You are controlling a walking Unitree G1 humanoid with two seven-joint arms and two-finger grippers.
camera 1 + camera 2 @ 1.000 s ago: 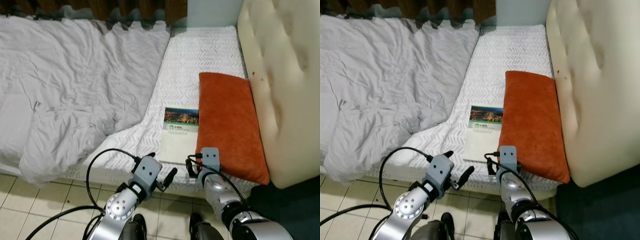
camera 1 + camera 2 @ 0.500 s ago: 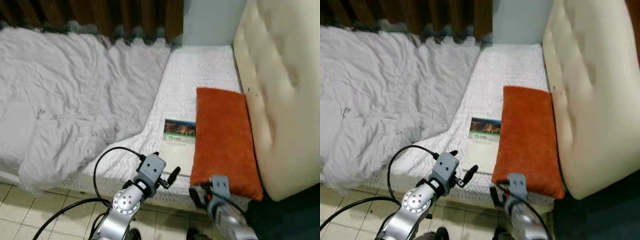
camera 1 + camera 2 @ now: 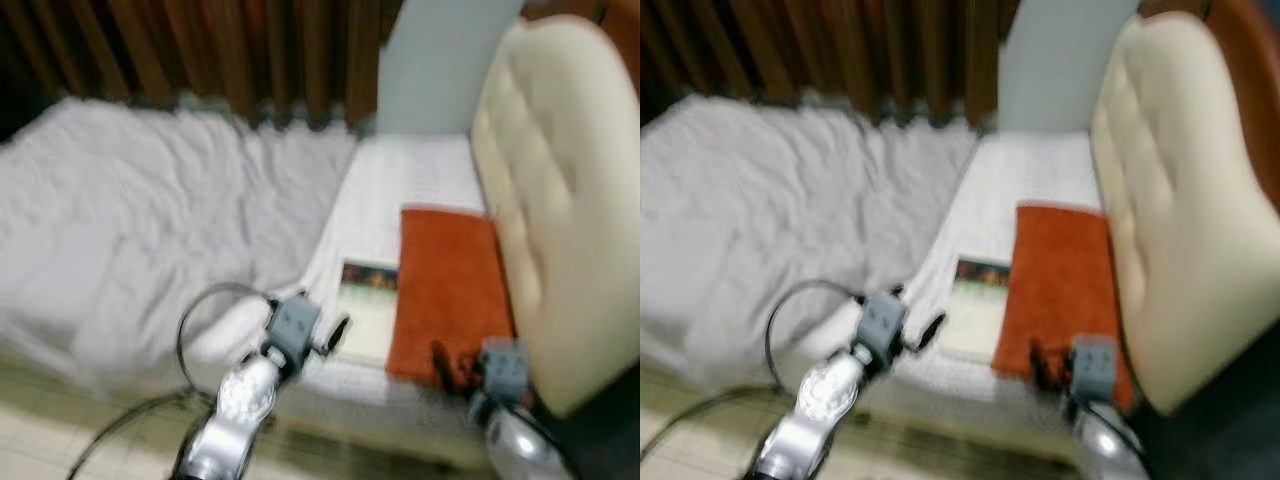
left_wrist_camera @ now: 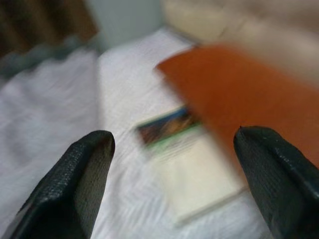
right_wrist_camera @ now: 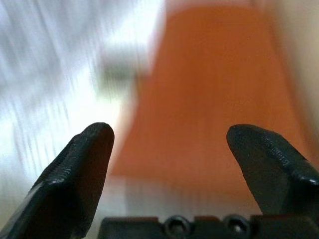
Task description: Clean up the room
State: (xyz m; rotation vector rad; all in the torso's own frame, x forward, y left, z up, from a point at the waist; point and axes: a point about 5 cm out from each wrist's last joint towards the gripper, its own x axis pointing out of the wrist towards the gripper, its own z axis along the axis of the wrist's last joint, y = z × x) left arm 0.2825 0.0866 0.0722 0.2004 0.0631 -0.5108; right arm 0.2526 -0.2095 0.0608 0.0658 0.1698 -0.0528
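Book lies flat on the bed, near edge, touching the left side of the orange pillow, which sits against the cream headboard. Rumpled grey duvet covers the left. Left end effector released, fingers spread, aimed at the book. Right end effector released, facing the pillow's near end. Views blurred.

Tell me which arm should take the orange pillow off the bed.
Right, probably. The right gripper is open and aimed straight at the orange pillow, close to its near end. The left gripper, also open, faces the booklet beside the pillow instead. The views are blurred.
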